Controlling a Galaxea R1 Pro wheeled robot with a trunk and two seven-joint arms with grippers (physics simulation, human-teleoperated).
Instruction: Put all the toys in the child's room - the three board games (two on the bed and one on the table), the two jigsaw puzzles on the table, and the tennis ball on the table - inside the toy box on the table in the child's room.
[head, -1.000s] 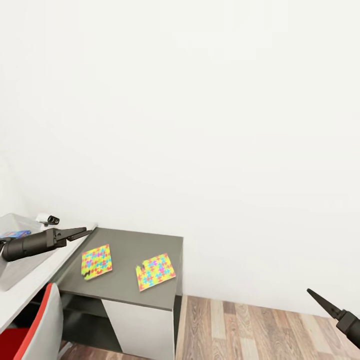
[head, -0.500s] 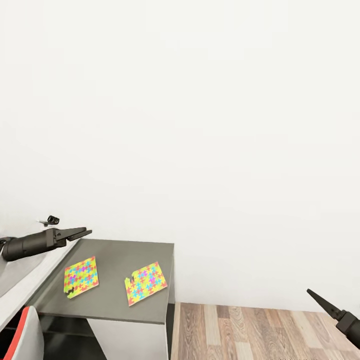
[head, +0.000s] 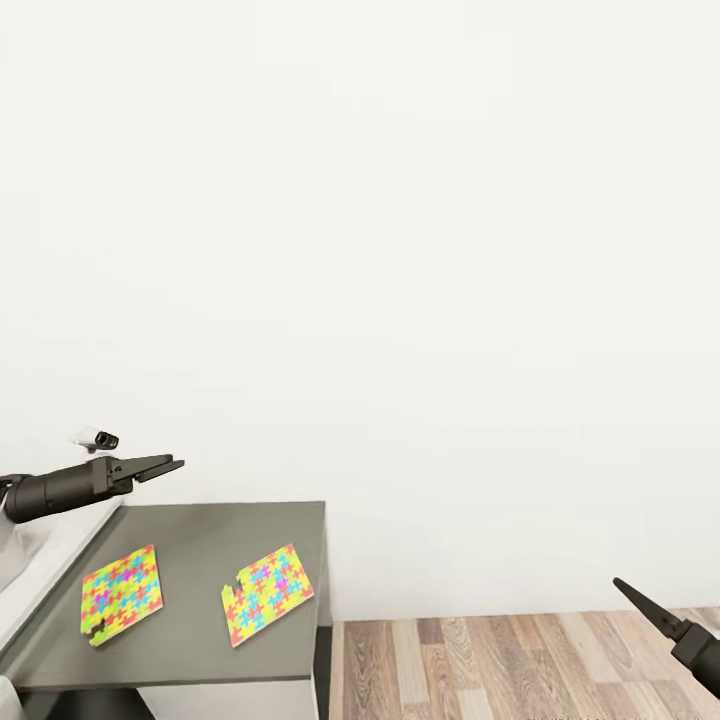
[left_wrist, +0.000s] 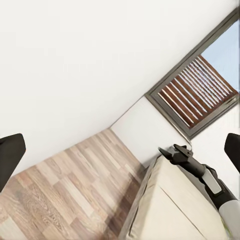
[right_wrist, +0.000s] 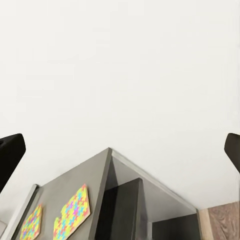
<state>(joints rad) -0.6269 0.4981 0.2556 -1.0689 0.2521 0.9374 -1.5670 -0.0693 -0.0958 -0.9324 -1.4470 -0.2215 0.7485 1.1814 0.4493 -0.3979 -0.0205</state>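
Dark grey lower worktop section (head: 230, 530) is seen against a white wall. Two thin multicoloured jigsaw puzzle slabs (head: 121, 593) (head: 267, 594) are laid flat on it, apart. Left black claw (head: 172, 465) is held above the worktop's edge, right black claw (head: 622, 586) over wooden floor (head: 520, 665); both are spread wide, nothing gripped.

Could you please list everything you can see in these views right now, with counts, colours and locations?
jigsaw puzzles: two, yellow, pink, green and blue, lying flat and apart on the dark grey end section of the table, one nearer the pale top, the other nearer the open edge.
table: one, dark grey lower section beside a pale grey top.
small black and white object: one, part of the robot's own left arm, just above the left end effector.
wall: white, behind the table.
floor: brown wood planks.
window blind: one, brown slats, in the left wrist view.
left end effector: black, above the table's edge, empty.
right end effector: black, over the floor, empty.
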